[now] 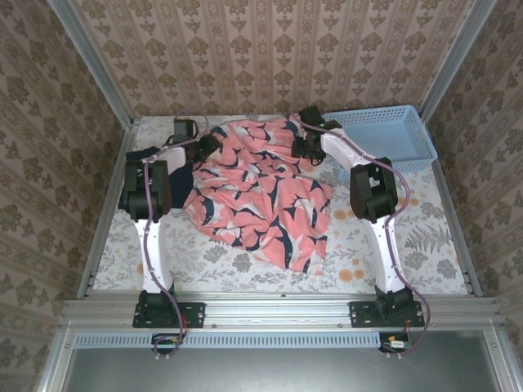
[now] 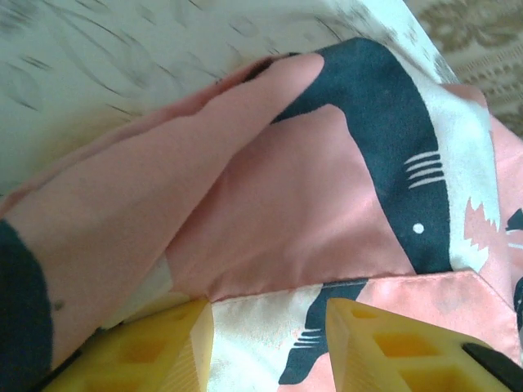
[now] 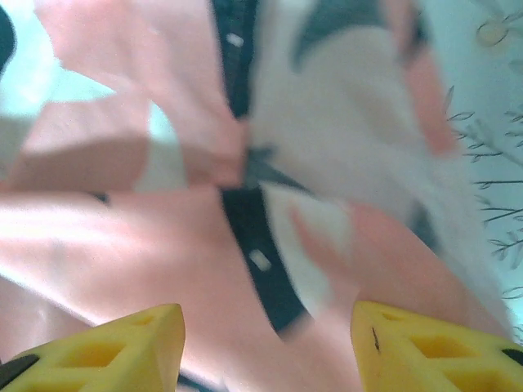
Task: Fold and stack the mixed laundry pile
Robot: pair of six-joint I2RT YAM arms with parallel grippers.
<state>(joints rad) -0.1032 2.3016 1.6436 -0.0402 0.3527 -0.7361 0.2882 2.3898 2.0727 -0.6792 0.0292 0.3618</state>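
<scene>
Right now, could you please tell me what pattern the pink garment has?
The pink garment shows navy-and-white sharks, clearest in the left wrist view.

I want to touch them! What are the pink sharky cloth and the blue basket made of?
Pink garment: seemingly thin, smooth woven fabric; it drapes and creases softly. Blue basket: probably hard, matte plastic, given its stiff lattice walls.

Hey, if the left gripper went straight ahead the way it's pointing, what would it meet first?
The pink garment: its patterned cloth lies directly ahead of the left gripper. Depth is unclear, but it looks very close, possibly touching already.
</scene>
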